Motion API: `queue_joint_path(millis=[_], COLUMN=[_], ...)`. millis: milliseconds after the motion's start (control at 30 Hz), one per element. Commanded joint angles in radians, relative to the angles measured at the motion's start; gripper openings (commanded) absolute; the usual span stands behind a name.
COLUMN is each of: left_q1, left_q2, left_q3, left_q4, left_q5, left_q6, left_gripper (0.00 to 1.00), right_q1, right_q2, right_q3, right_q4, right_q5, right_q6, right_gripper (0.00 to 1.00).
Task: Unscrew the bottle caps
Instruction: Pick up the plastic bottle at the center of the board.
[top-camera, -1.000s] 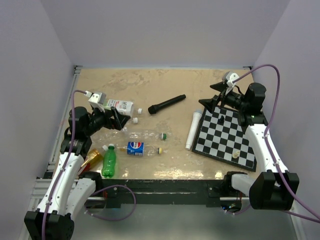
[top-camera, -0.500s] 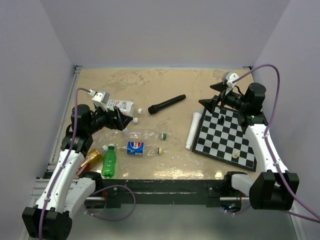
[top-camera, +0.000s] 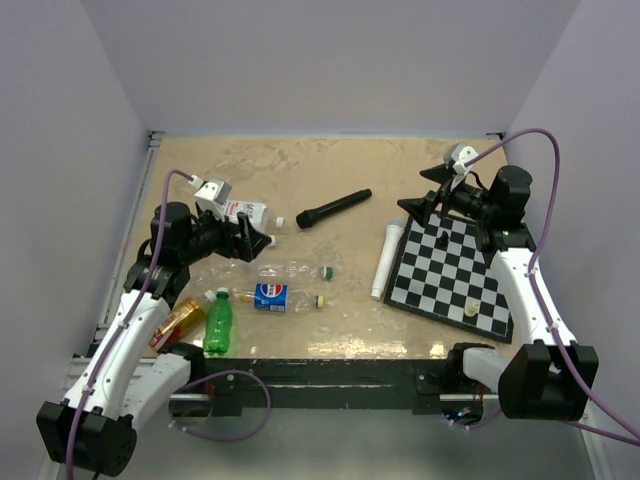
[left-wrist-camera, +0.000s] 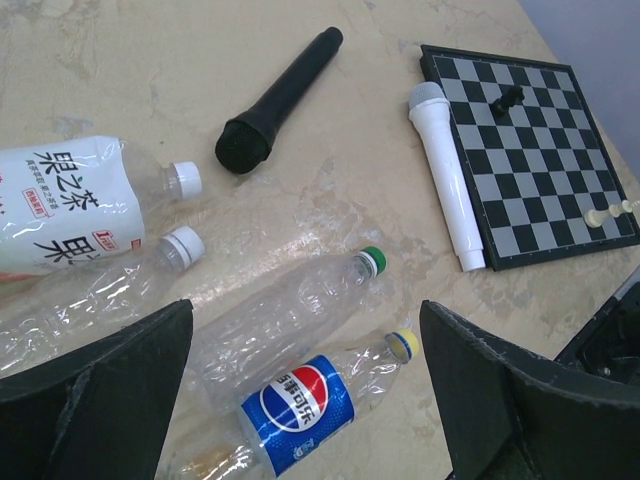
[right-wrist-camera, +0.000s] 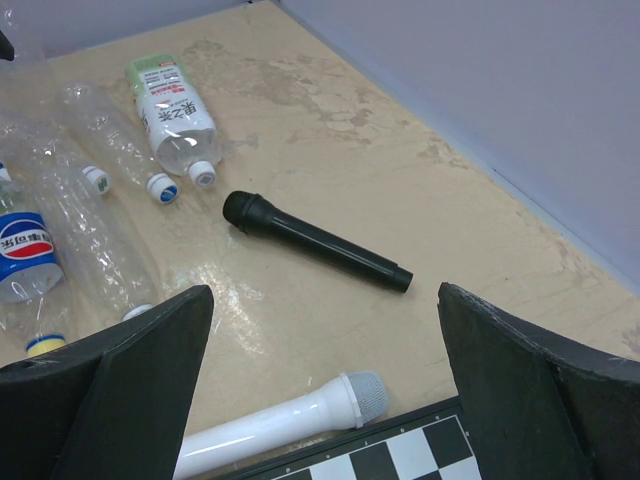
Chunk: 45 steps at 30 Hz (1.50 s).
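Observation:
Several bottles lie on their sides at the table's left. A clear crinkled bottle has a green cap. The Pepsi bottle has a yellow cap. Two white caps close a white-labelled bottle and another clear one. A bright green bottle lies near the front edge. My left gripper hangs open above the clear and Pepsi bottles, touching nothing. My right gripper is open over the chessboard's far corner, holding nothing.
A black microphone lies at mid-table and a white microphone rests against the chessboard, which carries a few pieces. An amber bottle lies at the front left. Walls close in the left, back and right.
My left arm has shifted slightly to the right, keeping its open gripper over the bottles. The right arm and all objects have stayed still.

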Motion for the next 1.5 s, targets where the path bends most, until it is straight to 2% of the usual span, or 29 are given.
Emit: queue_joint_path(millis=[0,700,1267,1467], left_q1=[-0.041,-0.168,-0.395,-0.443], left_q2=[0.019,0.11,0.257,0.294], left_q3=[0.066,0.168,0.278,0.29], left_q4=[-0.046,-0.184,-0.333,-0.365], left_q5=[-0.067,-0.208,-0.441,-0.463], left_q6=[0.043,0.091,0.118,0.125], left_gripper=[1.0,1.0,1.0,1.0], right_q1=[-0.002,-0.002,-0.001,-0.002], right_q2=[-0.002,0.001,0.007,0.009], right_q3=[0.012,0.01,0.012,0.012], right_q4=[0.006,0.005,-0.001,-0.003], right_q5=[-0.034,-0.037,-0.037,-0.04], right_q6=[-0.011,-0.017,-0.026,-0.029], right_gripper=[0.98,0.98,0.98,0.98])
